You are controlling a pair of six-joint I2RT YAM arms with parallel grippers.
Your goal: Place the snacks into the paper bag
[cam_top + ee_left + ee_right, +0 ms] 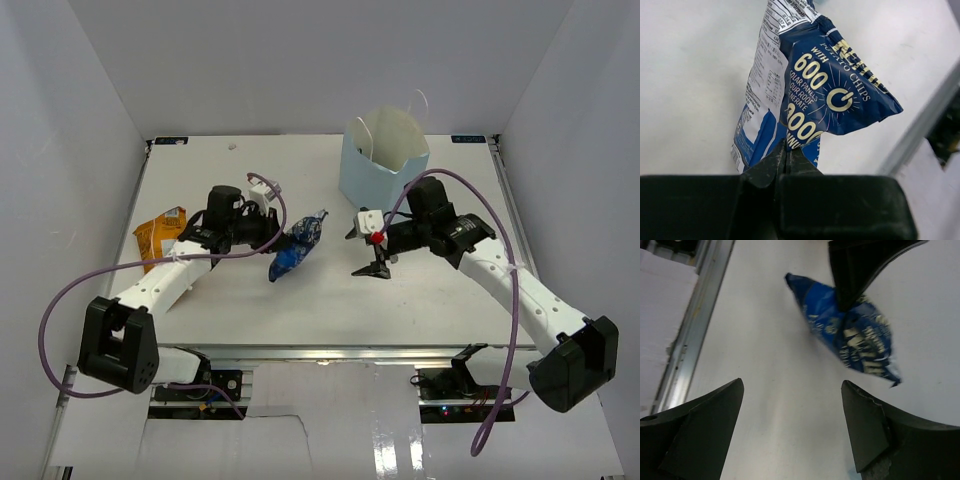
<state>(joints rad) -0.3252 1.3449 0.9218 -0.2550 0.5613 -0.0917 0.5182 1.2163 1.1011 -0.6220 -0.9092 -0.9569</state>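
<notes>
**Left gripper pinching blue packet, mid-table**

Blue-and-white chip packet (297, 247) is between the two arms near the middle of the table (300, 310). One edge is caught in the left gripper (786, 156), whose fingers are pressed together on the foil. Left arm reaches forward and inward, held well above the table. Right gripper (375, 262) is just right of the packet and apart from it, pointing mostly sideways toward it, fingers spread wide, holding nothing. Light blue paper bag (380, 165) stands upright beyond the right wrist. Orange chip bag (160, 240) lies at the far left, partly under the left arm
</notes>
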